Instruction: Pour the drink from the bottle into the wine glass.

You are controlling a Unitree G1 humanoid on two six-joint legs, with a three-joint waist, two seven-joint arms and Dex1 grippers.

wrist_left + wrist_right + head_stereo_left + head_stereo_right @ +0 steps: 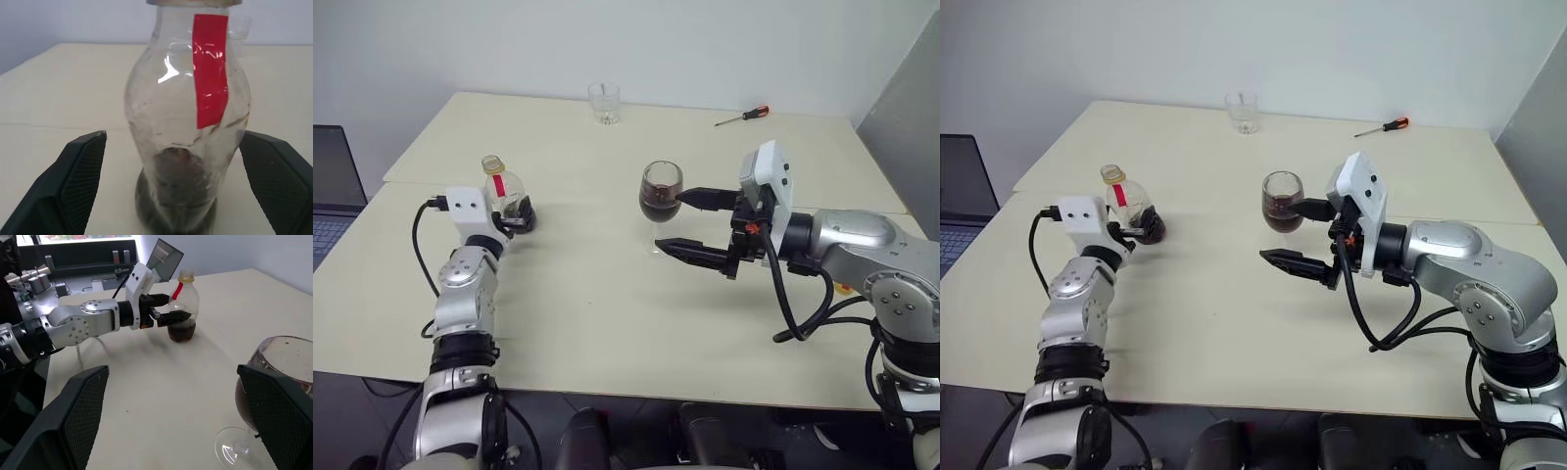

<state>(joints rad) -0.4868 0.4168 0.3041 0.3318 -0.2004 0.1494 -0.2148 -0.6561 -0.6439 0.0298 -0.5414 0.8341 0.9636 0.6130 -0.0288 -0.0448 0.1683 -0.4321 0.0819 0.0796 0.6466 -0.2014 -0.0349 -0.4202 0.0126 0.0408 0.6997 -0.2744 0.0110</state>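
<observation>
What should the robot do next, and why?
Probably draw the left gripper straight back from the bottle. The bottle stands upright on the table between open fingers, little drink left, and the wine glass already holds dark drink.

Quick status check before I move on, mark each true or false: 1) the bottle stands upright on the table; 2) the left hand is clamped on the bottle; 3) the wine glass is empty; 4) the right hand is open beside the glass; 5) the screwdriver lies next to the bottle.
1) True: the bottle stands upright on the table.
2) False: the left hand is open, its fingers apart from the bottle's sides.
3) False: the wine glass holds dark drink in its bowl.
4) True: the right hand is open beside the glass.
5) False: the screwdriver lies at the table's far right, well away from the bottle.
</observation>
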